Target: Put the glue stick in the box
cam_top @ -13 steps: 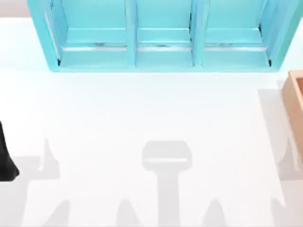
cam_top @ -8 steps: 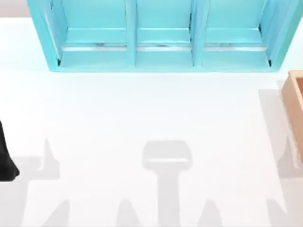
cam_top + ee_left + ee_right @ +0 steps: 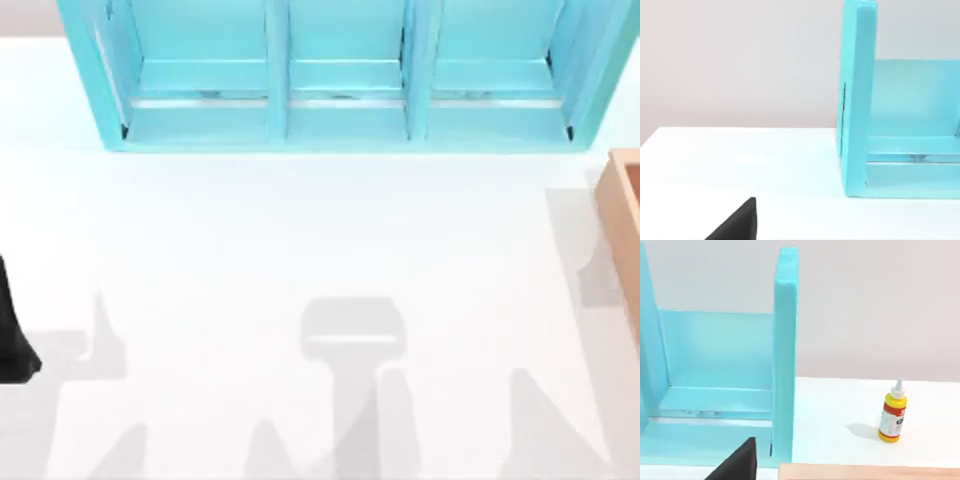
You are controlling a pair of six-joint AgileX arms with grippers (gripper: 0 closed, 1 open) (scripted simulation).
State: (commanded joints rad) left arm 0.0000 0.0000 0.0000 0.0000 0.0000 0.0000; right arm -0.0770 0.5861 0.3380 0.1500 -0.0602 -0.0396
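Note:
The glue stick (image 3: 892, 412) is a small yellow bottle with a white nozzle and an orange-red label. It stands upright on the white table in the right wrist view, beyond the box's wooden rim (image 3: 865, 471) and off the teal shelf's end wall. The box (image 3: 624, 225) sits at the right edge of the top view, cut off by the frame. A dark part of my right gripper (image 3: 737, 464) shows in its wrist view, well short of the bottle. My left arm (image 3: 12, 340) rests at the table's left edge, and a dark part of my left gripper (image 3: 737, 224) is in its wrist view.
A large teal three-compartment shelf unit (image 3: 340, 110) stands along the back of the table, its end walls showing in both wrist views (image 3: 856, 100) (image 3: 785, 340). Arm shadows lie across the white tabletop (image 3: 300, 230) in front of it.
The right arm's shadows on the tabletop have shifted left and toward the shelf. The left arm, box and shelf have not moved.

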